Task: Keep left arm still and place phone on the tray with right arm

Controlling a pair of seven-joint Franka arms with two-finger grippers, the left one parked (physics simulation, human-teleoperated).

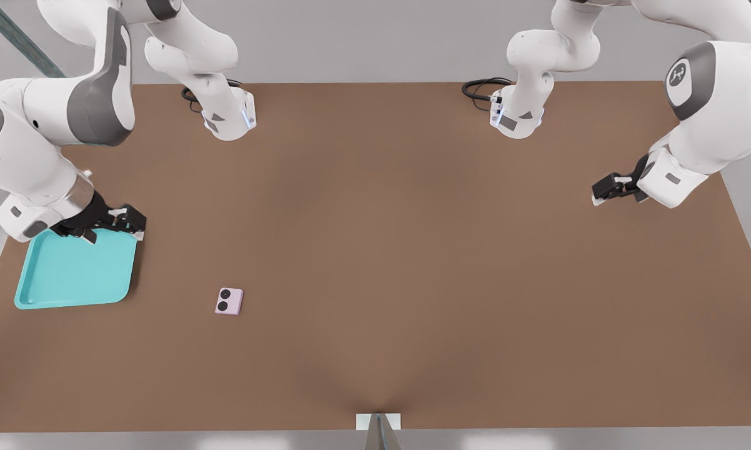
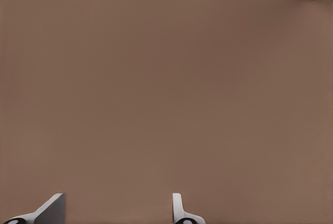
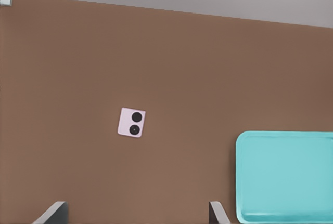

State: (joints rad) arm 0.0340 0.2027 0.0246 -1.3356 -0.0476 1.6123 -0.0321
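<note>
We see our right arm's gripper [image 1: 122, 224] hanging over the far corner of the turquoise tray [image 1: 69, 275], its two fingers [image 3: 52, 213] spread wide with nothing between them. The little pink phone [image 1: 228, 301] lies flat on the brown table [image 1: 413, 250], lenses up, well apart from the gripper and beside the tray.

A broad brown table [image 1: 413, 250] fills the room, its top plain and matte. Toward the front view's left, a turquoise tray [image 1: 69, 275] lies flat on it, near the table's edge. The small pale pink phone [image 1: 229, 301] rests on the bare surface beside the tray but apart from it, lenses up. The working arm's gripper [image 1: 116, 225] hangs over the tray's far corner, its fingers spread.
</note>
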